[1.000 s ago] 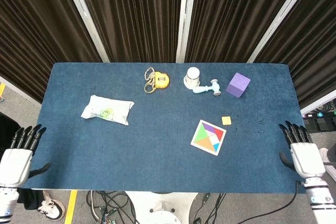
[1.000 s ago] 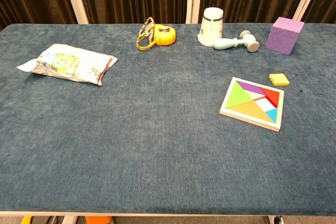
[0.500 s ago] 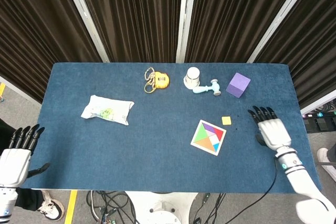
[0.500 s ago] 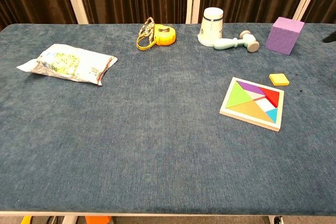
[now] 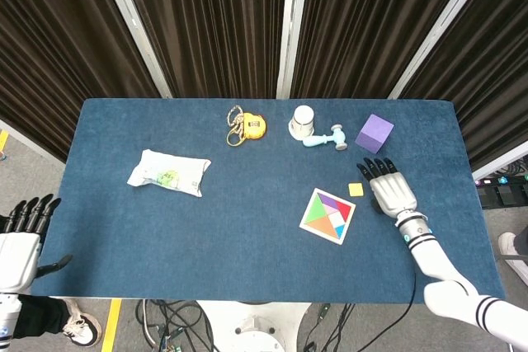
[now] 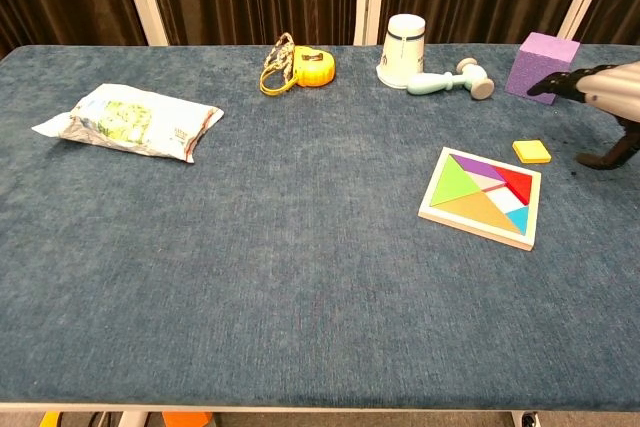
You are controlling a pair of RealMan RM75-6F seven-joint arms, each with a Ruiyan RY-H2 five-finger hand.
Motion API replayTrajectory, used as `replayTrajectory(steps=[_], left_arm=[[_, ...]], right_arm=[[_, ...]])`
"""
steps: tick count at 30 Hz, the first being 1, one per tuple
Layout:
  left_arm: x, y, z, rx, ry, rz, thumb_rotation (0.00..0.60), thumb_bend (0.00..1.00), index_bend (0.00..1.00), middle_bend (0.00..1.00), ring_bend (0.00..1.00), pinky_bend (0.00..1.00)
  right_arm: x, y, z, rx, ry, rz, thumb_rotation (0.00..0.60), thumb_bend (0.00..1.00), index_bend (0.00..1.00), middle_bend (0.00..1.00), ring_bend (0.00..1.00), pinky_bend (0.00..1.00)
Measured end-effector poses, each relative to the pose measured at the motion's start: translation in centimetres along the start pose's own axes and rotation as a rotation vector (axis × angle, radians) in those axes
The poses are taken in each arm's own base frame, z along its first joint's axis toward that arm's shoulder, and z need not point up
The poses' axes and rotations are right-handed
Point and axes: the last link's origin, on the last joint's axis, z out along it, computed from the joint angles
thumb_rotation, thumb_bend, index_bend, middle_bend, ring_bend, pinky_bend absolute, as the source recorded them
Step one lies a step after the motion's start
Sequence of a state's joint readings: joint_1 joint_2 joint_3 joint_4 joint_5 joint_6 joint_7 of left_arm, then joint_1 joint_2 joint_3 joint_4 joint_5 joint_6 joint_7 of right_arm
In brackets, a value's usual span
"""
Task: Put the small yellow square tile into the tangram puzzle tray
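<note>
One yellow square tile (image 5: 355, 190) lies flat, edges roughly table-aligned.

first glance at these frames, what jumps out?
The right hand, fingers spread and holding nothing, hovers over the blue table just right of the small yellow square tile. Close beside the tile, toward the robot, lies the tangram puzzle tray with its bright coloured pieces. Along the far edge, a purple cube stands out, with a white cup to its left.
</note>
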State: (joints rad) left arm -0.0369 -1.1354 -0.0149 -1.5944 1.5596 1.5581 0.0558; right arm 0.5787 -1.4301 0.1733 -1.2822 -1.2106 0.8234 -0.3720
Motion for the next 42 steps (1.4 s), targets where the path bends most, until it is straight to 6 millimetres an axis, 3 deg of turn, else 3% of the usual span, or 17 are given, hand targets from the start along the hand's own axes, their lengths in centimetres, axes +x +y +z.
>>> replayTrajectory(steps=[15,27,42], left_arm=[[-0.2,-0.5,-0.2,0.009,-0.005,-0.009,0.6,0.0,0.08,0.04,0.0,0.05],[-0.3,-0.7,-0.2,0.012,-0.006,-0.011,0.6,0.0,0.08,0.04,0.0,0.05],[-0.6,-0.9,-0.3,0.018,-0.013,-0.018,0.6,0.0,0.08,0.04,0.0,0.05]], right_arm=[[-0.9,-0.9,1.2,-0.024,-0.026,0.039,0.6,0.28,0.02,0.0,0.0,0.0],[-1.3,-1.6,1.6,-0.015,-0.03,0.055,0.6,0.28,0.25,0.0,0.0,0.0],[-1.7,-1.7,1.5,-0.016,-0.032,0.052,0.6,0.28,0.36,0.0,0.0,0.0]])
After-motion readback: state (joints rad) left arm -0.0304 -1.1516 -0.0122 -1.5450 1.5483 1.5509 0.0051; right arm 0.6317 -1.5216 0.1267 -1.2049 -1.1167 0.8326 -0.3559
